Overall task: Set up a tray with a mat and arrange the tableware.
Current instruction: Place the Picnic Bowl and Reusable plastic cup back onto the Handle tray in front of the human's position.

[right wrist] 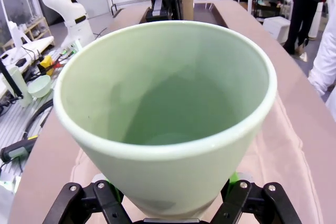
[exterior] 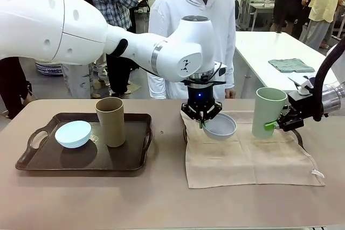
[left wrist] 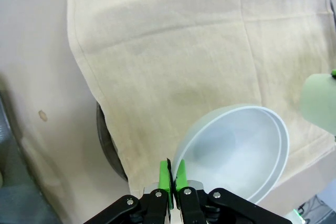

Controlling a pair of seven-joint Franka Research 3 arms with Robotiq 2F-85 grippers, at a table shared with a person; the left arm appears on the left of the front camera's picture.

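My left gripper (exterior: 202, 124) (left wrist: 172, 182) is shut on the rim of the white-grey bowl (exterior: 220, 125) (left wrist: 239, 153), holding it tilted just above the beige mat (exterior: 245, 152) (left wrist: 184, 56). My right gripper (exterior: 274, 126) is shut on the pale green tumbler (exterior: 268, 111) (right wrist: 165, 108), held upright over the mat's right part. The mat lies over a dark tray, whose edge (left wrist: 107, 145) peeks out underneath. At the left a second dark tray (exterior: 86, 157) carries the pale blue bowl (exterior: 73, 133) and the tan-brown tumbler (exterior: 111, 122).
A person in a white hoodie (exterior: 191, 30) stands at the far side of the table, behind my left arm. Other people and a white table with a folded green cloth (exterior: 291, 64) are farther back. Bare tabletop (exterior: 161, 203) lies in front of both trays.
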